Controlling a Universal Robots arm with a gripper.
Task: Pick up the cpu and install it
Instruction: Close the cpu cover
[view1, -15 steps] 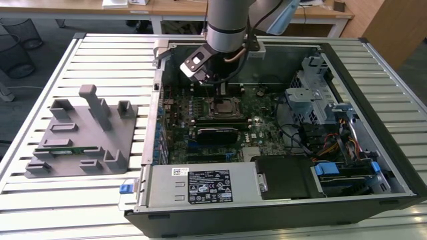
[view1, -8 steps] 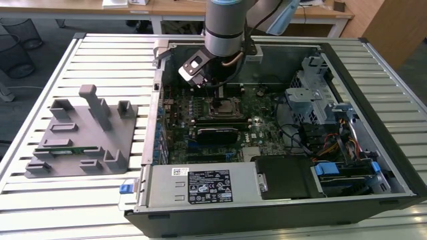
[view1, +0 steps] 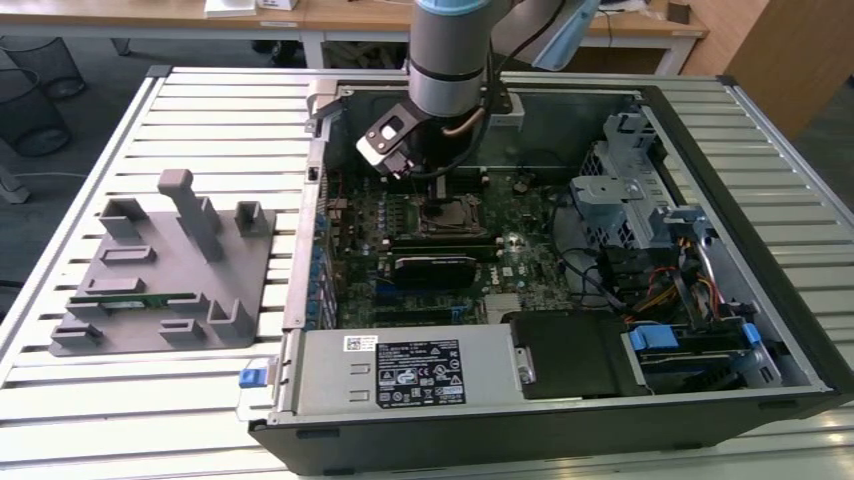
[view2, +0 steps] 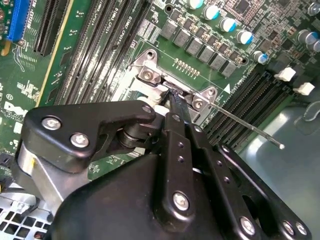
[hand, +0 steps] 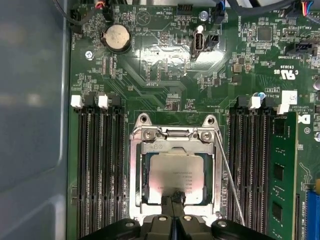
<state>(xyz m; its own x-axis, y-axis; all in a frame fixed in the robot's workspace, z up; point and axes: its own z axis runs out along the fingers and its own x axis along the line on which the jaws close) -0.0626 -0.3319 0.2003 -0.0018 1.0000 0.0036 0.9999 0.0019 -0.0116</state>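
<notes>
Slatted metal desk (view1: 200, 100) carries an open computer case (view1: 561, 300), where the gripper (hand: 175, 201), fingers pressed together with nothing between them, hangs over the cpu (hand: 175, 170) lying flat in its motherboard socket (hand: 137, 170), tips at the chip's edge.
</notes>
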